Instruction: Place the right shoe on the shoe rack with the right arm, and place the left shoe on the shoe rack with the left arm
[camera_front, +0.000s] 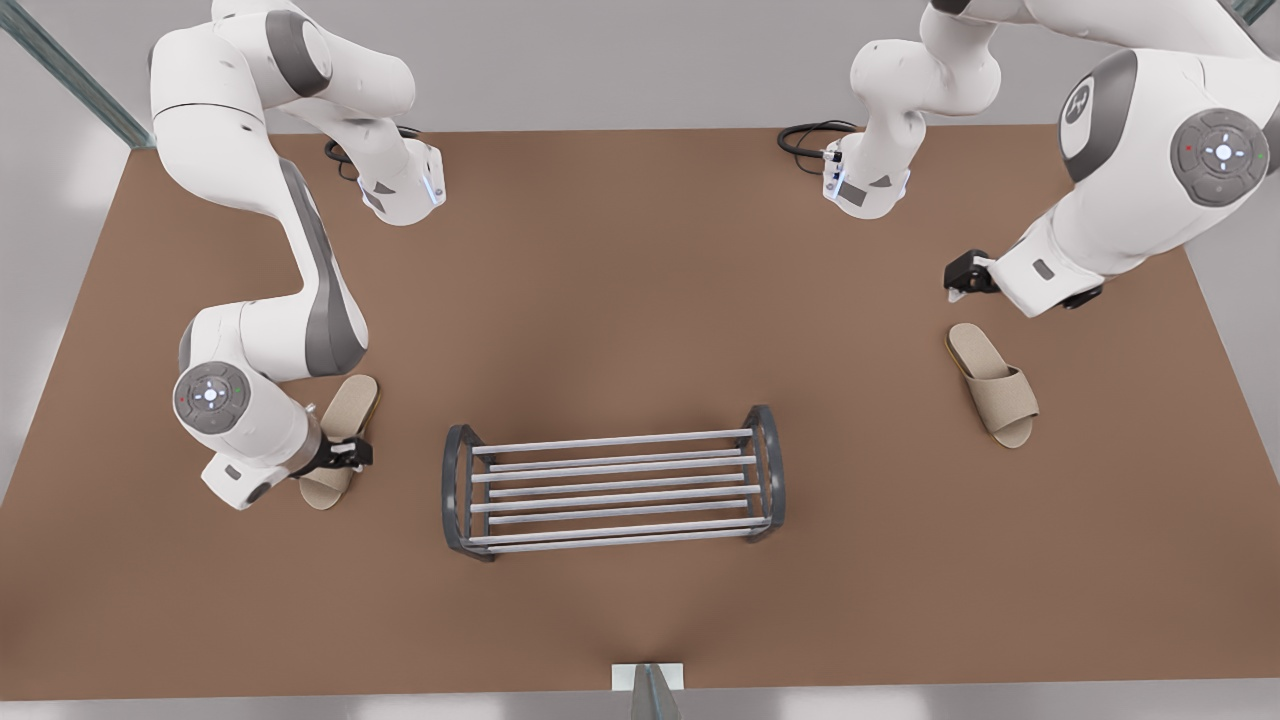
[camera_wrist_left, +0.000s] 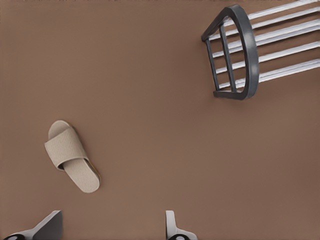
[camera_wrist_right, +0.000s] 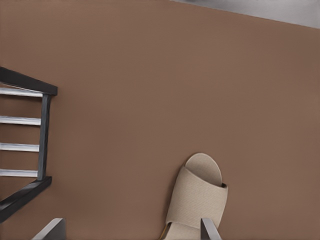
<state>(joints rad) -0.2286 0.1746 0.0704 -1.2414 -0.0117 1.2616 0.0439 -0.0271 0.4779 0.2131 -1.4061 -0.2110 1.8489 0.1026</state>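
Right gripper (camera_front: 345, 452): lower left of the front view, poised directly over the right shoe (camera_front: 342, 440). In the right wrist view its fingers (camera_wrist_right: 209, 229) are spread wide, one beside the strap, nothing pinched.
Left gripper (camera_front: 958, 288): right of the front view, near the left shoe (camera_front: 992, 382) but apart from it and on its far side. In the left wrist view the fingers (camera_wrist_left: 172, 227) are likewise spread and empty.
Right shoe: beige open-toe slipper flat on the brown table (camera_front: 620, 300), just beside the rack's end at the front view's left.
Left shoe: matching slipper, sole down, well apart from the rack's other end, at the frame's right.
Handling – judged: light, with a soft fabric strap and a flexible sole. It is likely to sag if held by one end. The surface looks textured, so slip seems unlikely.
Hold point – judged: across the strap, or across the sole's edges at mid-length, so the slipper hangs level.
Shoe rack (camera_front: 612, 487): low dark-grey end frames joined by pale silver bars, lower centre of the front view. Nothing rests on the bars, so neither shoe is placed yet.
Risk – judged: gaps between the bars – a slipper set down tilted could tip or lodge between them.
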